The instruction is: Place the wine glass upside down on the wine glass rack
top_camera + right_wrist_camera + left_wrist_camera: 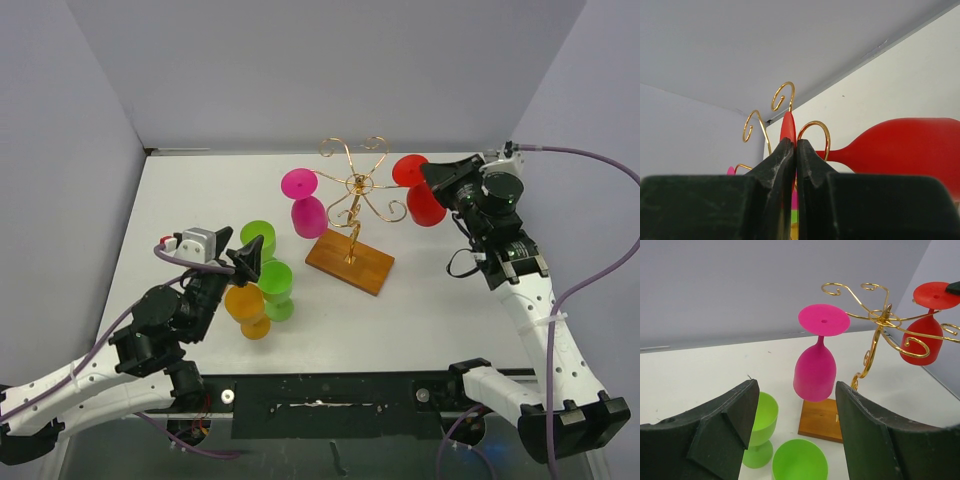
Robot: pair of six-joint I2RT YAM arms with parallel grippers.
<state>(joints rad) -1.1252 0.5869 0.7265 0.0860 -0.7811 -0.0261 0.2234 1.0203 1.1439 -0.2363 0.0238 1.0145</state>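
The red wine glass [425, 207] is foot-up and bowl-down at the right-hand arm of the wine glass rack [352, 184], its long axis near upright. The right gripper [432, 176] is right at it, fingers [780, 165] clamped together on the rim of the foot. The left gripper [248, 262], fingers apart, hovers well away over the green glasses [275, 281] and orange glass [245, 303]. Whether the stem sits inside the wire curl or only beside it I cannot tell, since the fingers hide the seat in the right wrist view.

Your white left arm [80, 385] and white right arm [545, 320] have black joints, small dotted holes, trailing grey-purple cables [565, 150] and matte black wedge-shaped end effector fingers [725, 435].
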